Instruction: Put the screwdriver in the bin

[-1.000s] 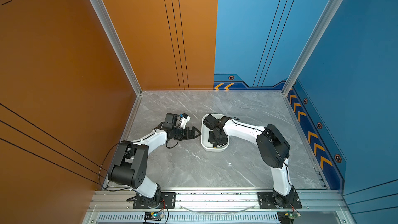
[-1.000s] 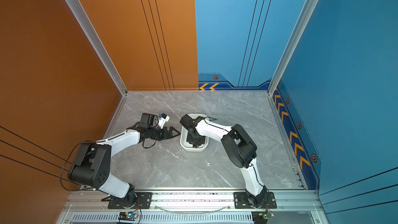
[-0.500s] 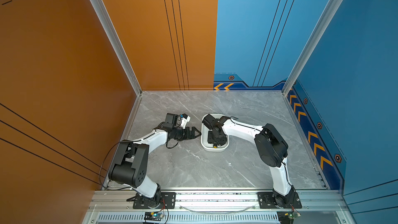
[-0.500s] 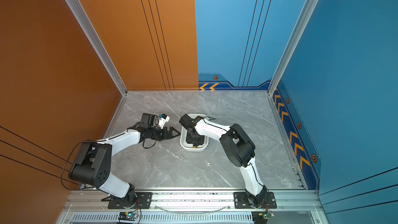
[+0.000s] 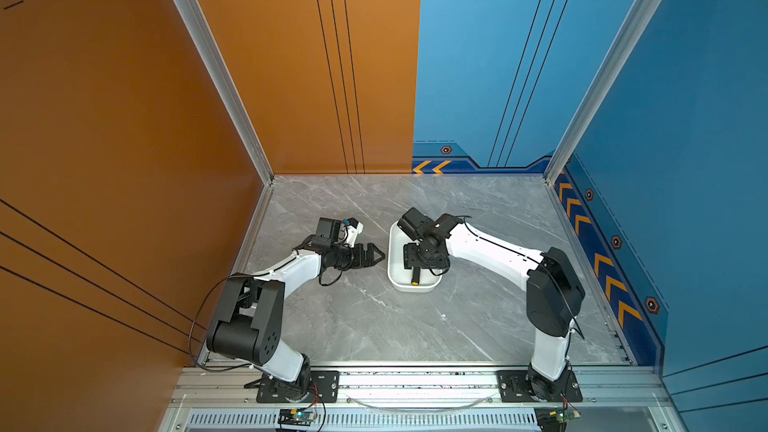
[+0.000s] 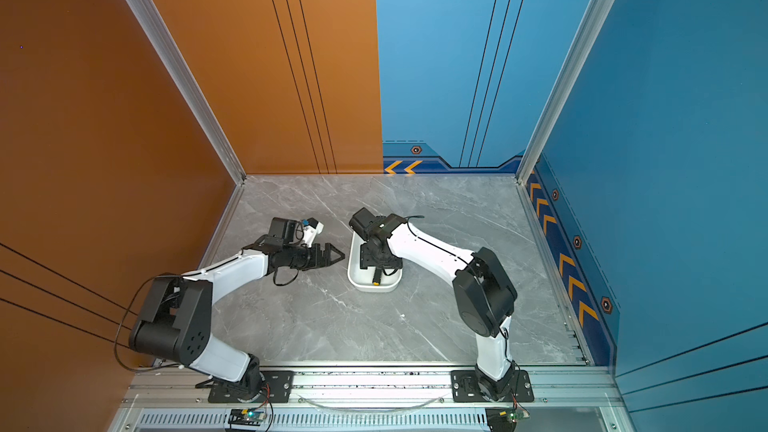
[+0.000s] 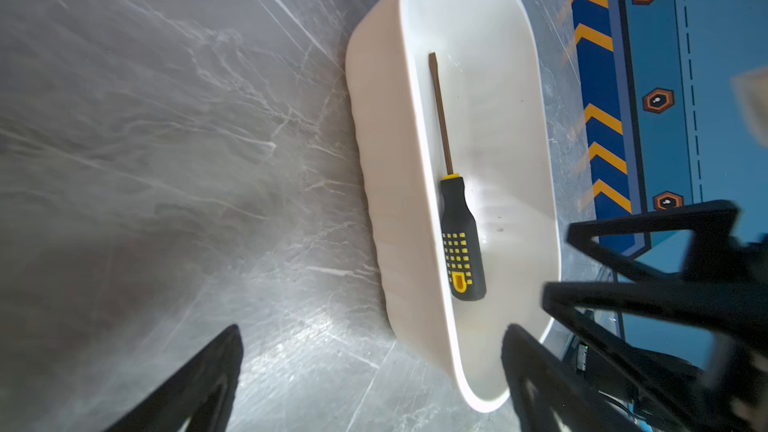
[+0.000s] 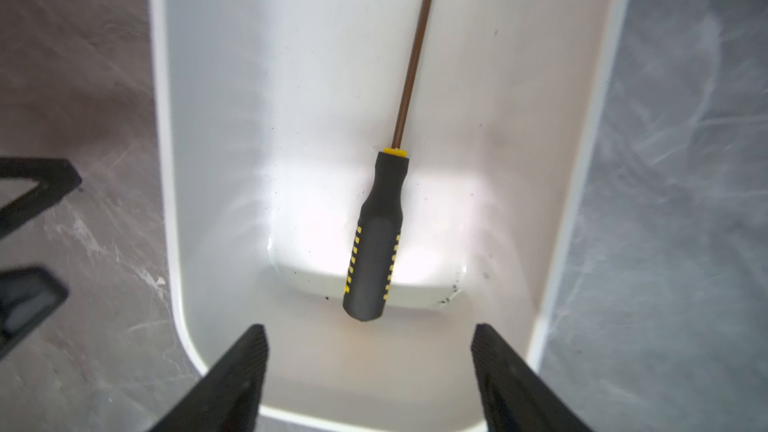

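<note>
Both top views evenly lit & sharp, soft shadows under the arms on the grey marble-pattern tabletop [image 5: 374, 326]; orange & blue wall panels lean outward w/ wide-angle stretch toward edges. Right wrist view: strong white glare patch on floor of the shallow white plastic bin [image 8: 232, 118], blowing out detail beside the black-and-yellow-handled screwdriver [image 8: 376, 238], which stays sharp; black fingertips [image 8: 232, 384] up close soft, tabletop at the sides smeared. Left wrist view: tabletop sheen w/ streaky reflections, dim lower corner, near gripper parts blurred
</note>
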`<control>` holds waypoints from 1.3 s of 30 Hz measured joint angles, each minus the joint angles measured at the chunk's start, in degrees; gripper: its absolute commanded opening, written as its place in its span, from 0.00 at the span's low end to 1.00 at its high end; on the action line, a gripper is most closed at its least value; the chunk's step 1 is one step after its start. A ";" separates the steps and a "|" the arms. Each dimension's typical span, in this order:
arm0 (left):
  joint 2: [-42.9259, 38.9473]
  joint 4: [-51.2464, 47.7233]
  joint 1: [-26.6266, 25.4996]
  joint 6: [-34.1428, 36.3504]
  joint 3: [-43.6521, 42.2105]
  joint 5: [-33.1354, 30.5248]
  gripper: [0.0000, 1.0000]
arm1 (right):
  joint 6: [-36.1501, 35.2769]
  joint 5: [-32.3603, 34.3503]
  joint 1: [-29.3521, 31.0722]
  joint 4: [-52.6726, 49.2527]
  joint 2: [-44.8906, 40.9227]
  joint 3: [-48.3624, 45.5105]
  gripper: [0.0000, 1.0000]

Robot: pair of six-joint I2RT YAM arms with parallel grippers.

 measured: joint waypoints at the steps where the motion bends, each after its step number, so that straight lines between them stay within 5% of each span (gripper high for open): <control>1: -1.09 -0.15 0.55 0.17 0.04 -1.29 0.98 | -1.90 1.27 -0.17 -0.31 -2.78 -0.04 1.00; 5: -5.55 -0.11 3.15 0.42 0.11 -5.53 0.98 | -7.37 4.09 -3.58 -0.48 -12.63 -1.53 1.00; 12: -10.40 1.09 8.57 1.42 -0.04 -12.04 0.98 | -15.34 10.43 -18.34 1.70 -25.38 -11.10 1.00; 21: -15.89 10.84 14.53 4.52 -7.02 -21.66 0.98 | -33.51 15.82 -30.67 35.52 -43.08 -43.71 1.00; 29: -18.08 25.73 16.94 8.37 -17.29 -27.45 0.98 | -38.84 13.18 -38.34 62.14 -40.98 -61.86 1.00; 39: -17.68 43.32 17.44 14.38 -26.51 -31.06 0.98 | -38.91 8.63 -40.68 84.87 -29.42 -68.28 1.00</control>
